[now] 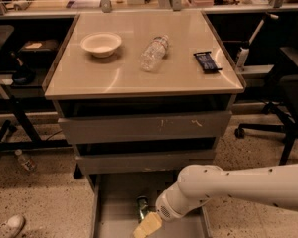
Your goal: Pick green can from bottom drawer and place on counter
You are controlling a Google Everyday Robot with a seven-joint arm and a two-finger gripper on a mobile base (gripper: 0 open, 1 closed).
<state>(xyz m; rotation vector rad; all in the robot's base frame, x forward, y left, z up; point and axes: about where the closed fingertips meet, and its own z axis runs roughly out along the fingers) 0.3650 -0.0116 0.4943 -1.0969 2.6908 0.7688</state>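
The bottom drawer (114,202) is pulled out at the foot of the cabinet, its grey floor showing. In it lies the green can (142,207), small, with a silver rim, partly hidden by my arm. My gripper (146,225) hangs low over the drawer, just in front of and below the can, its pale yellowish finger (148,225) close to the can. The white arm reaches in from the right. Above, the counter (114,76) is a glossy beige top.
On the counter stand a white bowl (101,43), a clear plastic bottle (153,52) on its side and a dark wrapped bar (207,62). Two shallower drawers (144,126) sit slightly open above. A black chair (288,93) stands at the right, a small bottle (25,160) and shoe (7,226) on the floor at the left.
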